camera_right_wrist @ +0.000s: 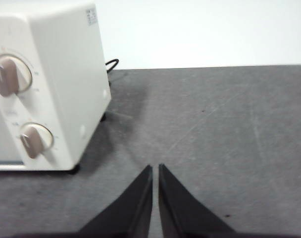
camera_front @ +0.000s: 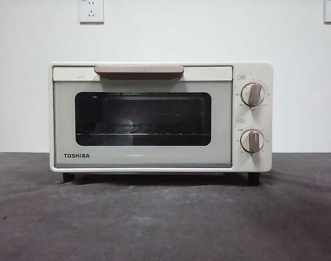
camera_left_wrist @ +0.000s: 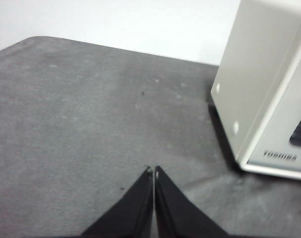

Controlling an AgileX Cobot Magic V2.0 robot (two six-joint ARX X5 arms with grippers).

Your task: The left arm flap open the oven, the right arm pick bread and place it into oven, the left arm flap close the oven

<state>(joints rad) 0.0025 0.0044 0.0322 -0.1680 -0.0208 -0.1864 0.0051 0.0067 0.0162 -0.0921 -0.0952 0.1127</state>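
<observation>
Nothing is done yet, by the look of it. The left gripper (camera_left_wrist: 154, 171) hangs over bare desk (camera_left_wrist: 81, 124) just beside the oven's (camera_front: 160, 117) side wall, jaws pressed together and empty. The oven door is shut, its handle (camera_front: 139, 70) untouched. The right gripper (camera_right_wrist: 155, 168), jaws nearly together and empty, waits by the knobs' (camera_right_wrist: 9, 75) side. No bread shows anywhere. Opening, loading and closing all remain.

White wall (camera_front: 209, 32) w/ 2 sockets (camera_front: 91, 11) (top corners); dark grey tabletop (camera_front: 165, 223), even light.
</observation>
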